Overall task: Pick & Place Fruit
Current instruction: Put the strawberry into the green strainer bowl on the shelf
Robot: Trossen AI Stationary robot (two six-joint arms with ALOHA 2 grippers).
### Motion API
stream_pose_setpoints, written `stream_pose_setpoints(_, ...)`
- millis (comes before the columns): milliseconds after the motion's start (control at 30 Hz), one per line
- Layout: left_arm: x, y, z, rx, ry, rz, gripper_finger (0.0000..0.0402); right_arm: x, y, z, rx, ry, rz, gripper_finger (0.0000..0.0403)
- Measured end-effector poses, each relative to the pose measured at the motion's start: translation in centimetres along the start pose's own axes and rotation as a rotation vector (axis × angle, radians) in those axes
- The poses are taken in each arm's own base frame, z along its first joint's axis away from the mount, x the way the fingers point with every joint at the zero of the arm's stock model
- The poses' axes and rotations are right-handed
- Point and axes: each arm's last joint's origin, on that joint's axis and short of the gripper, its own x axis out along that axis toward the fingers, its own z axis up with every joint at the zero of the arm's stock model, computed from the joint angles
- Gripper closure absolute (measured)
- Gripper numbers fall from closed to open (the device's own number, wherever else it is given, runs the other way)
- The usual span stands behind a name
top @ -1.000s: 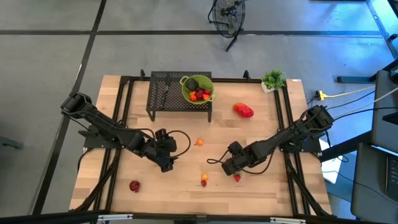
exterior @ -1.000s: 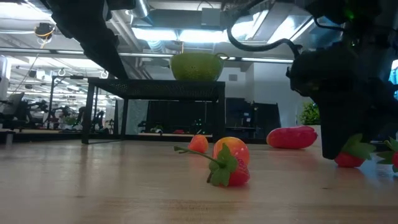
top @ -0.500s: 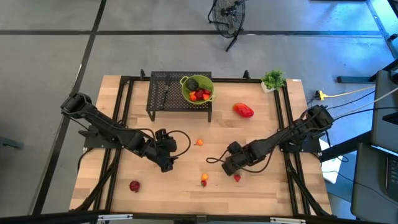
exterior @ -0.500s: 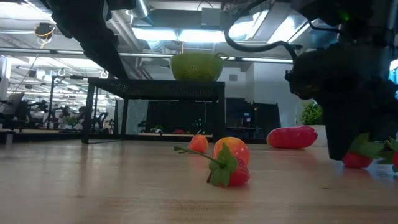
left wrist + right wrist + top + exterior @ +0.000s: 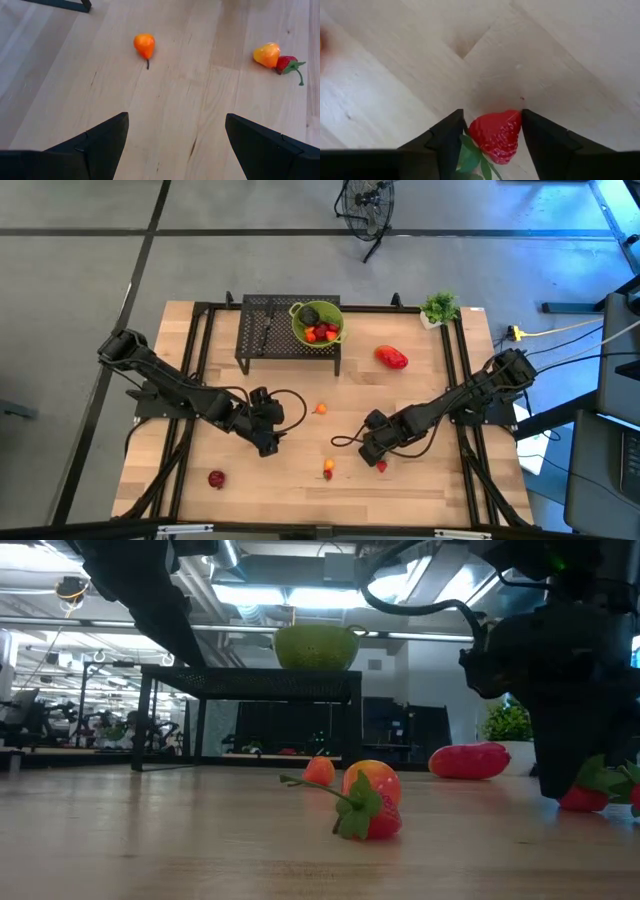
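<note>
- We are in the picking step: the right hand (image 5: 487, 137) is low on the surface (image 5: 300, 450), fingers on both sides of a red strawberry (image 5: 496, 135) and pressing it; it looks clamped but not lifted.
- The left hand (image 5: 175, 135) waits with fingers apart, near the orange fruit (image 5: 144, 45).
- Next, we judge, comes a lift and a carry to the green bowl (image 5: 318, 322) on the black rack (image 5: 262, 335).
</note>
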Motion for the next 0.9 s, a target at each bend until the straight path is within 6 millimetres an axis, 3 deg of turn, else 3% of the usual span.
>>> stream_pose_setpoints(300,0.00,0.01,0.01,-0.009,0.000,0.000,0.0073,-0.08,-0.02,0.23,-0.157,0.056,0.027,0.0131)
stream_pose_setpoints(467,0.00,0.02,0.02,-0.019,-0.003,0.004,0.0073,-0.07,-0.07,0.23,-0.240,0.040,0.018,0.0116)
stream_pose_setpoints(667,0.02,0.08,0.06,-0.021,-0.005,0.007,0.0073,-0.06,-0.23,0.22,-0.298,0.024,-0.003,0.0128)
stream_pose_setpoints(900,0.21,0.44,0.29,-0.034,-0.004,0.017,0.0073,-0.03,-0.44,0.24,-0.317,0.008,-0.031,0.0178)
